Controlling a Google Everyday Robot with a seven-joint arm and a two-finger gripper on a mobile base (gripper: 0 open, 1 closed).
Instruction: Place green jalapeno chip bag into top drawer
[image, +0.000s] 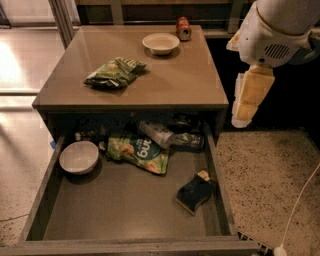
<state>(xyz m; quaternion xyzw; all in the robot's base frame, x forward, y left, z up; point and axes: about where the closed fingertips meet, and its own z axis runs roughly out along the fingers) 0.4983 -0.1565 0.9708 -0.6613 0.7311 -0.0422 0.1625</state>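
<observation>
The green jalapeno chip bag (114, 73), dark green and crumpled, lies on the table top (180, 80) at its left middle. The top drawer (125, 210) is pulled wide open below the table top. My gripper (248, 97) hangs at the right of the table, beside its right edge and above the floor, well apart from the bag. It holds nothing that I can see.
On the table top stand a white bowl (160, 43) and a red can (183, 28) at the back. In the drawer lie a white bowl (79, 157), a light-green bag with white lettering (138, 151), a plastic bottle (160, 133) and a dark sponge (195, 192).
</observation>
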